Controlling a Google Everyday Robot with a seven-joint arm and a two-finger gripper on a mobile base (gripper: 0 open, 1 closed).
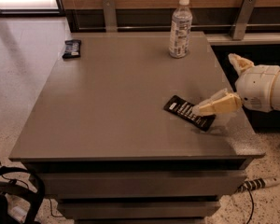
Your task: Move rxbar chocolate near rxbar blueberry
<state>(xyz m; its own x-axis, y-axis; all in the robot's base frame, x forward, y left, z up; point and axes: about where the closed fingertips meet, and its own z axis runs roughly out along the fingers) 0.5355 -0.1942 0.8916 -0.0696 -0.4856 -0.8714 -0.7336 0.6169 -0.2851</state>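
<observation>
The chocolate bar lies flat on the table, in the right front part of the top and a little back from the front edge. It sits on a slant, its left end farther from the camera and its right end nearer. Rows of white lettering show on its black wrapper.

The gripper reaches in from the right and is low over the bar's right half, with its tan tip above the wrapper. It is spread wide open, not pressed together or pinching the bar. Behind it, the white arm extends past the table's right edge.

The blueberry bar lies at the far left corner of the table, close to the left edge and well apart from the chocolate bar, with nearly the whole top between them. It is dark with pale markings.

A bottle stands upright near the far edge, right of the middle. It is clear, with a white cap and a label. It is apart from both bars and nearer to the chocolate one.

The table is grey, with drawer-like fronts below its top. On the floor at the right front lies a power strip with its cable. At the lower left is a black strap.
</observation>
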